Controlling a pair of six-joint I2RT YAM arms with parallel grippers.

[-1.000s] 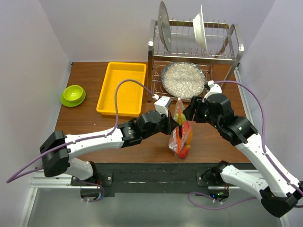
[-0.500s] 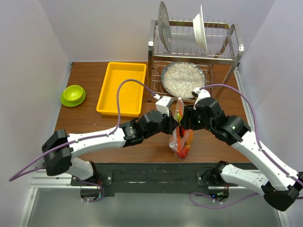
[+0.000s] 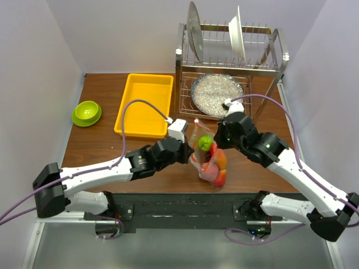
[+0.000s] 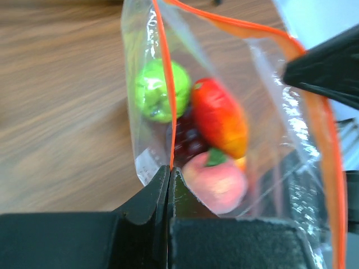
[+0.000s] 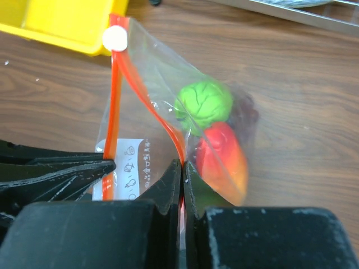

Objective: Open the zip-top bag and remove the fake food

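Observation:
The zip-top bag (image 3: 206, 159) hangs over the table's front middle, its mouth spread apart between my two grippers. My left gripper (image 3: 189, 150) (image 4: 170, 171) is shut on one orange-red zip strip (image 4: 162, 84). My right gripper (image 3: 216, 140) (image 5: 183, 165) is shut on the opposite strip (image 5: 162, 126). Inside lies the fake food: a green round fruit (image 4: 157, 89) (image 5: 205, 103), an orange-red elongated piece (image 4: 221, 117) (image 5: 221, 159), a pink peach (image 4: 216, 182) and dark grapes (image 4: 188, 140). A white slider (image 5: 115, 38) sits at the strip's end.
A yellow tray (image 3: 145, 103) lies behind and to the left of the bag, with a lime-green bowl (image 3: 87, 112) further left. A metal dish rack (image 3: 230, 61) with upright plates and a speckled round dish (image 3: 217, 94) stands at the back right.
My right gripper came in and shut on the bag's right strip. The left arm drew back leftward, and the bag's mouth has spread open between them.

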